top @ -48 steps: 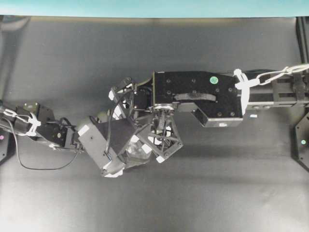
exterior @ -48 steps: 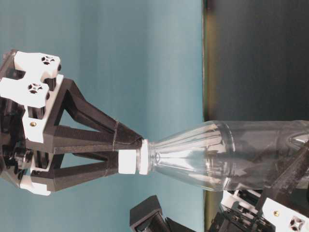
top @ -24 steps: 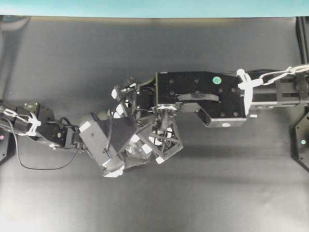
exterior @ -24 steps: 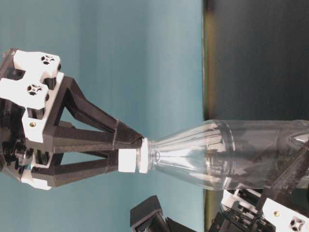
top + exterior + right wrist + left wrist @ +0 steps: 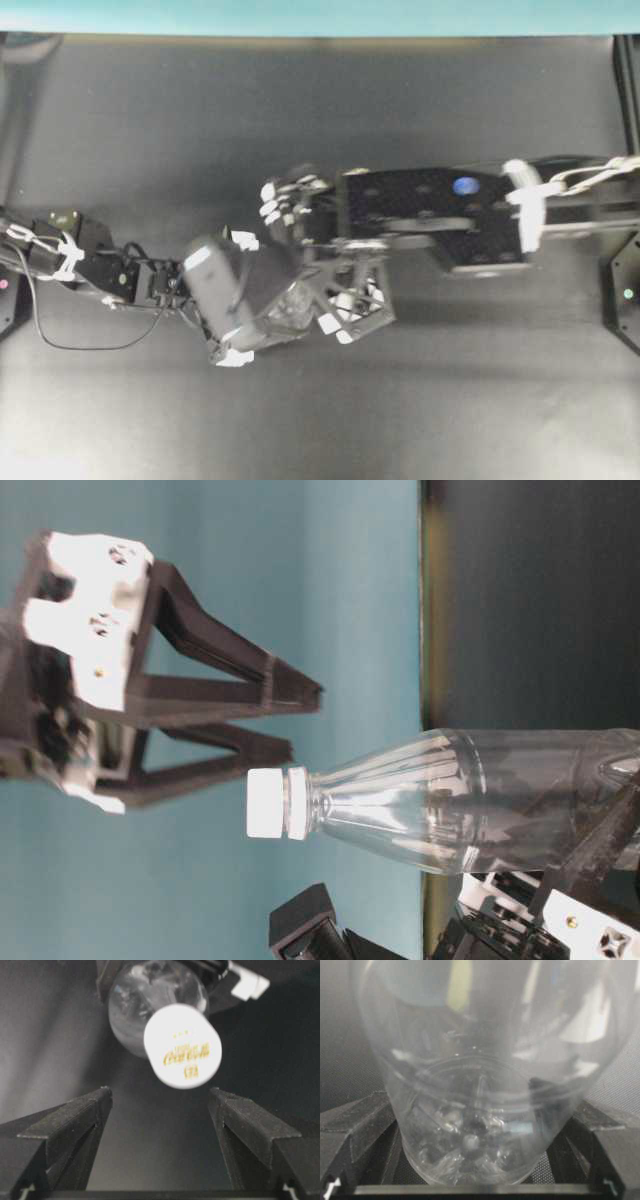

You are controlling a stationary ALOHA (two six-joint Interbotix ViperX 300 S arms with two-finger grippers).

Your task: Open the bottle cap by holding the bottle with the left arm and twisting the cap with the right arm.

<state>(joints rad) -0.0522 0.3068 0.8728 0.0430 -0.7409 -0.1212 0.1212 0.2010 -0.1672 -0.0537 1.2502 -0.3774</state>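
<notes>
Left gripper (image 5: 480, 1160) clamped on bottle (image 5: 470, 800) base. Right gripper (image 5: 160, 1105) fingers spread apart, clear of bottle cap (image 5: 182, 1046), which sits at twelve o'clock.

overhead: light is even and kinda flat, but my right arm (image 5: 440, 205) is smeared with motion blur; soft shadow on the black table (image 5: 330, 100).
table-level: bright teal backdrop, my right gripper (image 5: 295, 720) soft-edged, the bottle (image 5: 450, 800) crisp with streaky highlights.
left wrist: bottle fills the view, hazy, big pale glare patches.
right wrist: the bottle cap (image 5: 182, 1046) slightly blurred, background dim, left side greyish.
</notes>
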